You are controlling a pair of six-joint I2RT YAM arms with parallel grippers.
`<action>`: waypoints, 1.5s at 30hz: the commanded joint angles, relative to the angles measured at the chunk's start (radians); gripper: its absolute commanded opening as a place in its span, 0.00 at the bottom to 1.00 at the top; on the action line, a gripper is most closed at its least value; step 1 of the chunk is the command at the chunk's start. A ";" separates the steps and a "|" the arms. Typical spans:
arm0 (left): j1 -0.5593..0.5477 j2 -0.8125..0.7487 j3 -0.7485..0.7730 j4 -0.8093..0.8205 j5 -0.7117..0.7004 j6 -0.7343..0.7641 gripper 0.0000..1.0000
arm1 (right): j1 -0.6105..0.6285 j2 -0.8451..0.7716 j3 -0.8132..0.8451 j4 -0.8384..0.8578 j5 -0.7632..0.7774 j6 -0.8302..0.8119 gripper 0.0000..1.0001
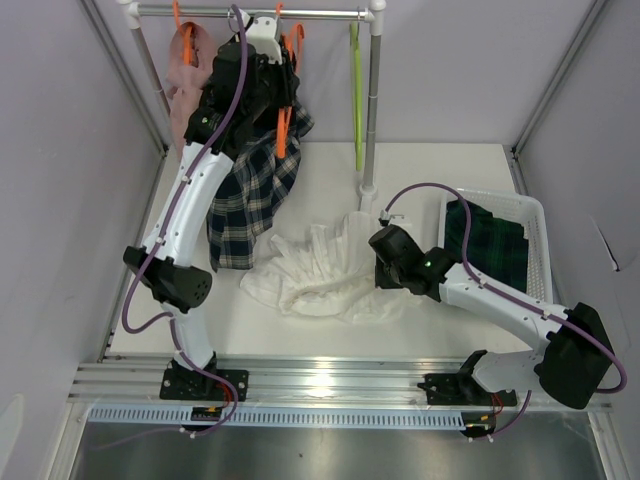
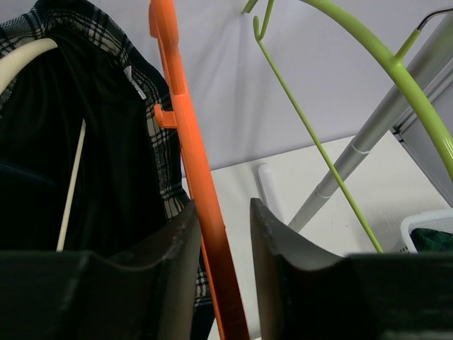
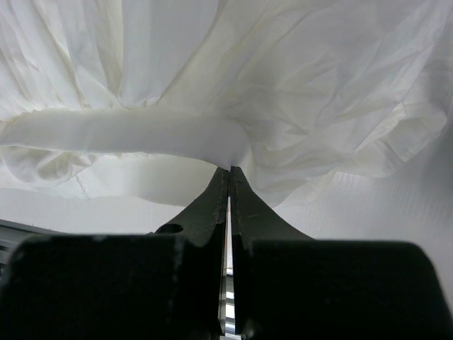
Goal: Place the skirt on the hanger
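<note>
The left hand (image 2: 223, 204), fingers apart, straddled an orange hanger (image 2: 190, 142), the lime-green hanger (image 1: 356, 90) hanging to its right. The right hand (image 3: 228, 172), fingers together, sat left of the skirt (image 1: 490, 245).

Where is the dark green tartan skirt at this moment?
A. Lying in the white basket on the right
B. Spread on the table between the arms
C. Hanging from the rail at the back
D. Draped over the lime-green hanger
A: the skirt lies bunched inside the white basket, while the lime-green hanger hangs bare from the rail.
</note>
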 commanded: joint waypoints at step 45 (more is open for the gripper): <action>-0.020 -0.198 -0.087 0.039 0.088 0.005 0.00 | -0.025 -0.042 -0.007 0.043 -0.010 -0.023 0.00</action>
